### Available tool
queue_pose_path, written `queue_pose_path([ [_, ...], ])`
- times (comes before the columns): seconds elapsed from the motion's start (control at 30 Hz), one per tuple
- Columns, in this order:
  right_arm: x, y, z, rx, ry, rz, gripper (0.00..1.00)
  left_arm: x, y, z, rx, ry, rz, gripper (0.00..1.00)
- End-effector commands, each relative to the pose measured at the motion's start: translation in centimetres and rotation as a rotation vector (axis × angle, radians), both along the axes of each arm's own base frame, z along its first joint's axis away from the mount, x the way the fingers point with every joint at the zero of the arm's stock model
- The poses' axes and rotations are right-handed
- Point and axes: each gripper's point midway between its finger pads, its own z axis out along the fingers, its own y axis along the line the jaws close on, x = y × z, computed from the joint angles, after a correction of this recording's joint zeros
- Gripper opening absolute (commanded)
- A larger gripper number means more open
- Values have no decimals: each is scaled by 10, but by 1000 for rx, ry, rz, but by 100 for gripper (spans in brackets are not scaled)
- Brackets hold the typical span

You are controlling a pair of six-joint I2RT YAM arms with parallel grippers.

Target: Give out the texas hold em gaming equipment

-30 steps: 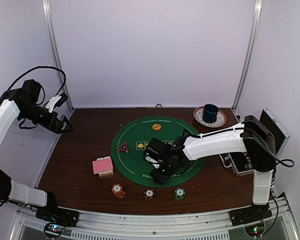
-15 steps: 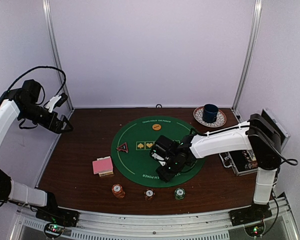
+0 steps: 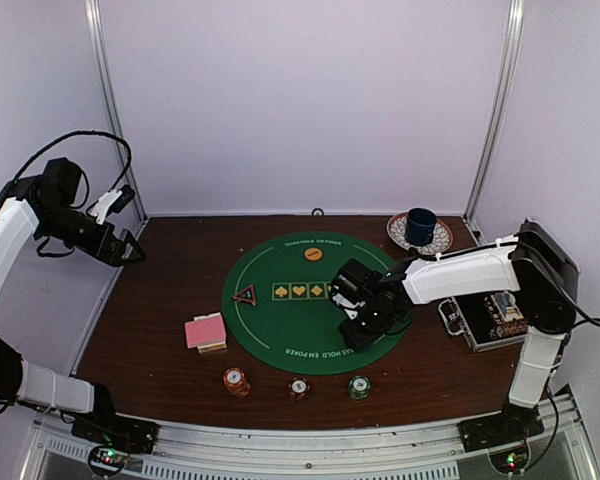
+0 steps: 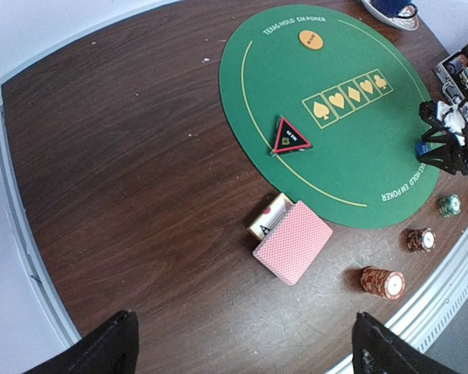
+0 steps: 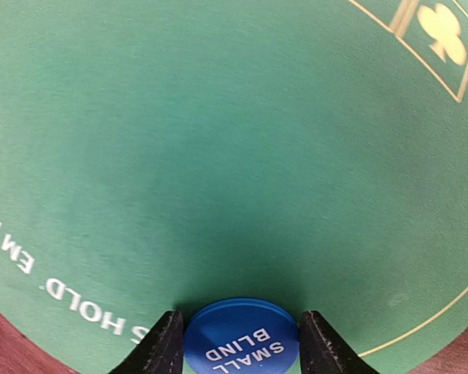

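**Blue small-blind disc pinched over the green felt**

Far left, the left gripper (image 3: pixel 120 228) hangs high above the table (image 3: pixel 160 290) edge. Its fingers (image 4: pixel 109 343) are spread wide with nothing between them. On the bare wood lies the pink-backed card deck (image 3: pixel 206 330), with a face-up card poking out from beneath it.

Just right of the deck, the red-black triangle marker (image 3: pixel 245 295) sits at the left rim of the round green mat (image 3: pixel 280 325). Along the near edge, off the mat, three chip stacks stand in a row: orange-red chips (image 3: pixel 236 380), dark chips (image 3: pixel 298 386) and green chips (image 3: pixel 359 385). The orange disc (image 3: pixel 313 254) lies at the mat's far side, under the lettering.

Over the mat's right part, the right gripper (image 3: pixel 356 328) points down. Its fingers press against both edges of the blue disc (image 5: pixel 240 344), printed SMALL BLIND. Whether the disc touches the felt cannot be told.

Far right are the dark blue cup (image 3: pixel 420 225) on its saucer (image 3: pixel 438 243) and the metal-edged black case (image 3: pixel 485 320).
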Motion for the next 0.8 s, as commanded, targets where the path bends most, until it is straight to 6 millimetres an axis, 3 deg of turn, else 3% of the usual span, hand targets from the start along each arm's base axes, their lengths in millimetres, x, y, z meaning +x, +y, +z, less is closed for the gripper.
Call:
queue_pose_path([
  [0.0, 4, -29, 3, -87, -25, -41, 52, 2, -2, 8, -7, -23, -14, 98],
  [0.27, 3, -31, 13, -91, -27, -38, 57, 0, -1, 8, -3, -24, -16, 98],
  [0.5, -4, -32, 49, -69, -46, -25, 73, -1, -1, 7, -2, -21, -20, 98],
  [0.63, -26, -27, 76, -34, -36, 11, 81, -1, -1, 7, 0, -21, -19, 98],
  [0.77, -60, -16, 89, 8, 18, 65, 82, -1, -1, 8, -2, -23, -19, 98],
])
